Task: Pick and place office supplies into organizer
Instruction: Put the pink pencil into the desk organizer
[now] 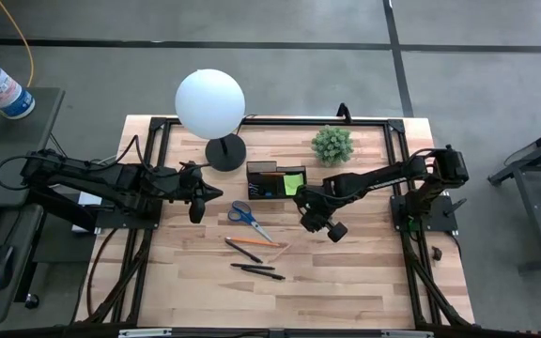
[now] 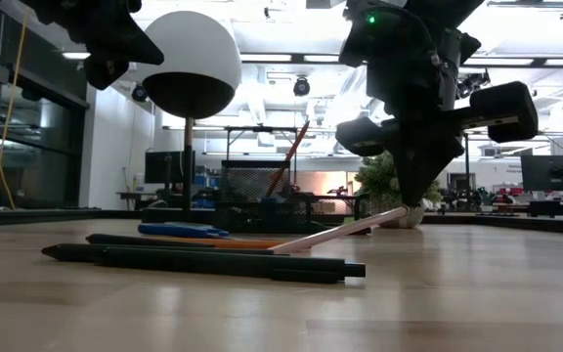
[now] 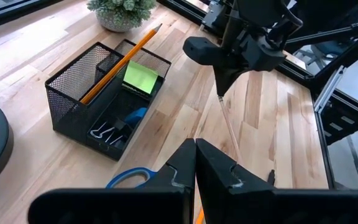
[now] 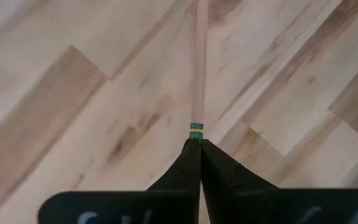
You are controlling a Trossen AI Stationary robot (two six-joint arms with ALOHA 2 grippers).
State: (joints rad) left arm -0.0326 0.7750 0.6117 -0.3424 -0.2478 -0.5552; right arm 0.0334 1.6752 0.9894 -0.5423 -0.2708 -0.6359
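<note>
My right gripper [image 1: 306, 223] is shut on the end of a pale pencil [image 2: 340, 230], right of the middle of the table. The black mesh organizer [image 3: 73, 71] stands beyond it and holds an orange pencil [image 3: 123, 59], a green sticky pad [image 3: 140, 78] and clips [image 3: 107, 134]. Blue-handled scissors [image 1: 245, 216], an orange pencil [image 1: 245, 242] and black pens [image 1: 259, 272] lie flat on the table. My left gripper [image 1: 195, 211] hangs shut on nothing, left of the scissors and above the table. My right gripper pinches the pale pencil at its banded end [image 4: 196, 128] between its two fingertips [image 2: 411, 200], coming steeply from above. The pencil sticks out ahead of the fingertips. It slants down, and its other end [image 2: 277, 248] rests low beside the pencils and pens on the table.
A lamp with a white globe [image 1: 210, 101] and a round black base [image 1: 225, 152] stands at the far left of the organizer. A small potted plant [image 1: 332, 144] is at its far right. Bare wood [image 1: 364, 282] lies near the front right.
</note>
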